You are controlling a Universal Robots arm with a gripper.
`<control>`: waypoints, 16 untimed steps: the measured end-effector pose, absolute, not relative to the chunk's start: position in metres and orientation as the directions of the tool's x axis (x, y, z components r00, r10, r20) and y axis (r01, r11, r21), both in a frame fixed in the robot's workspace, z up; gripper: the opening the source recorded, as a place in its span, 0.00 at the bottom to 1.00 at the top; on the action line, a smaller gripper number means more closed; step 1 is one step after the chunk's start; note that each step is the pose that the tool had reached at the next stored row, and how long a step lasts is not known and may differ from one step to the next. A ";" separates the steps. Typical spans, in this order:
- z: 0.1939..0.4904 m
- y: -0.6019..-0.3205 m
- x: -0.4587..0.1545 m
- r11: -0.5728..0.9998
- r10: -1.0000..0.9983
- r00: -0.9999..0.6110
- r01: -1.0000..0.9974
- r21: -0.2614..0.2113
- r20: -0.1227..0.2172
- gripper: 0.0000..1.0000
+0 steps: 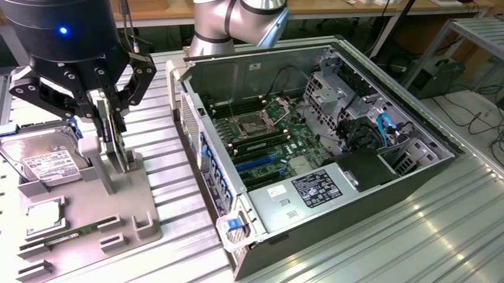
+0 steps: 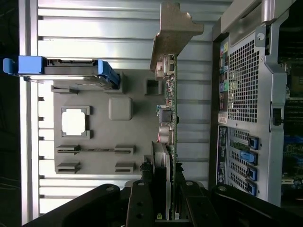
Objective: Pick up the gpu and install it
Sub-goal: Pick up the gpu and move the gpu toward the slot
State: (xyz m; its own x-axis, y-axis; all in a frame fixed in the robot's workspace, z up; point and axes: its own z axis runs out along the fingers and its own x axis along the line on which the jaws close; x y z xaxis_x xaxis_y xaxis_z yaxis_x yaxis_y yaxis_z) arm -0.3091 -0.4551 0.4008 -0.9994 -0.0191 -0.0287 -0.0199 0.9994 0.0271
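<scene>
- gpu (image 1: 117,147), a thin green circuit-board card with a dark cooler on one face and a silver metal bracket, stands on edge in a slot of the flat grey plastic holder (image 1: 118,200). The holder lies on the ribbed aluminium bench (image 1: 189,247), beside the open black-and-silver computer case (image 1: 236,71).
- Black end effector (image 1: 113,121) straddles the card's upper edge, clenched on both faces. This is the pick-up step: the grasp is made, but the card is apparently not yet out of its slot.
- Freeing it calls, I judge, for a straight pull along the slot so the board neither binds nor bends.
- Edge-on in the wrist view, the card looks straight, with the bracket at the end away from the fingers.
</scene>
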 end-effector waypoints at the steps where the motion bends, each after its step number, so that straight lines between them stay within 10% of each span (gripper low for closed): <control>1: 0.401 -0.455 -0.309 0.999 -0.019 -0.999 -0.020 0.027 -0.029 0.27; 16: 0.413 -0.455 -0.309 0.999 -0.019 -0.999 -0.020 0.027 -0.029 0.27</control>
State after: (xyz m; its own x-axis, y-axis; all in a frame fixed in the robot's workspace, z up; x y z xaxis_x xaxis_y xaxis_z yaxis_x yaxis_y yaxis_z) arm -0.3091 -0.4550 0.4127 -0.9994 -0.0191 -0.0286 -0.0199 0.9994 0.0270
